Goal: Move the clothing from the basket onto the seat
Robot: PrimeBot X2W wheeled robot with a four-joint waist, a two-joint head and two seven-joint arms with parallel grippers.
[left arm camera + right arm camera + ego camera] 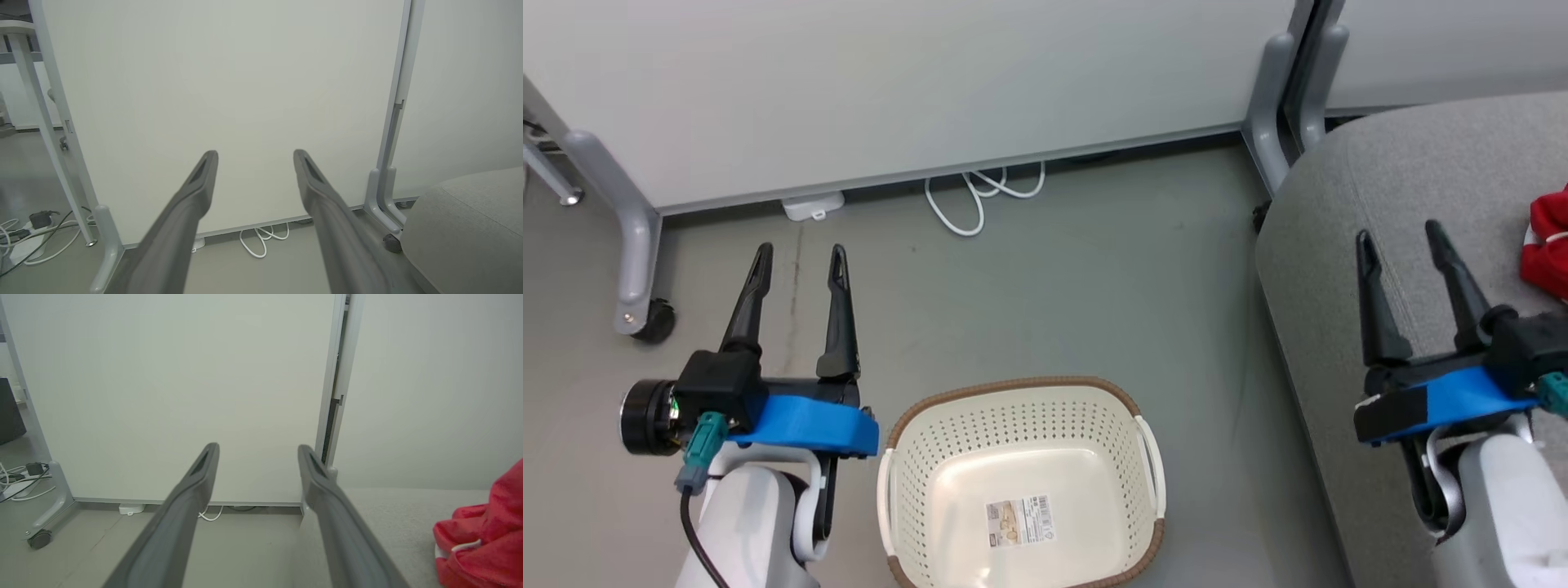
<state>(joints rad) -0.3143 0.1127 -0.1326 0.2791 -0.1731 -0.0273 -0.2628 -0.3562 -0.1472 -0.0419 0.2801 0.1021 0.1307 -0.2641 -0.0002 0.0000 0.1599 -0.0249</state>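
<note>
Red soft-fabric clothing (1550,245) lying on grey upholstered seat (1405,163), well apart from cream perforated plastic basket (1013,416); L gripper (800,251), R gripper (1398,231) both gaping wide.

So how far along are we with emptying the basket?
It looks essentially done. The basket holds only a label on its floor, and the red clothing lies on the seat. Nothing is in hand: the left gripper and right gripper are open and empty. Probably nothing is left, though the clothing runs out of frame, so I can't count the pieces.
</note>
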